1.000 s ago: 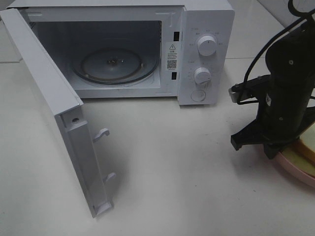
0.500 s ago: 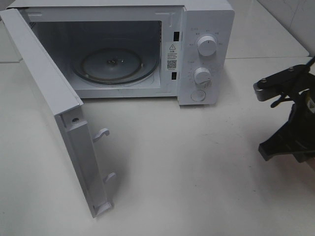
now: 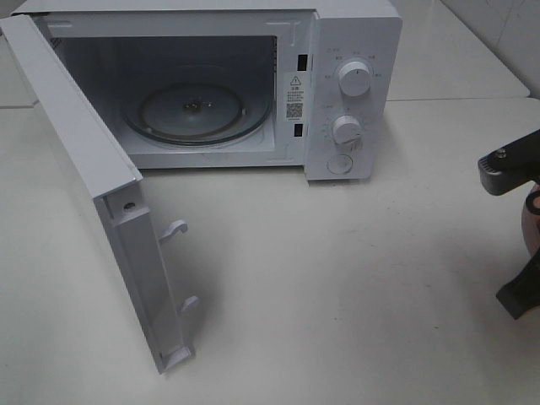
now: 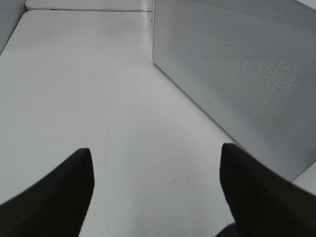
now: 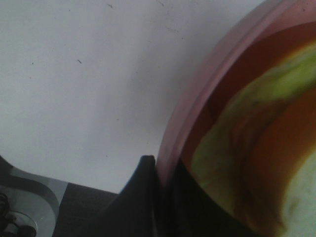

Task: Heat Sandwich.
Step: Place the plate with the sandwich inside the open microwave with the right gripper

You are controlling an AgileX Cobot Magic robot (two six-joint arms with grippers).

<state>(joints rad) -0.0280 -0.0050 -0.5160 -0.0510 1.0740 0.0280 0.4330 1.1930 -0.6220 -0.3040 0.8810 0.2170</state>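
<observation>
Lying on a pink plate [image 5: 212, 84], the sandwich [image 5: 237, 143] shows pale green lettuce and white bread close up in the right wrist view. The right gripper [image 5: 160, 165] is clenched on the plate's rim, 1 finger outside it and 1 inside. Whether the plate touches the desk [image 5: 74, 74] I cannot tell. In the high view the microwave [image 3: 354, 51] stands well apart from the right arm, its door [image 3: 84, 160] swung wide and its glass turntable [image 3: 198, 110] in view. The left gripper [image 4: 155, 153] hangs released over the desk, near the microwave's open door.
</observation>
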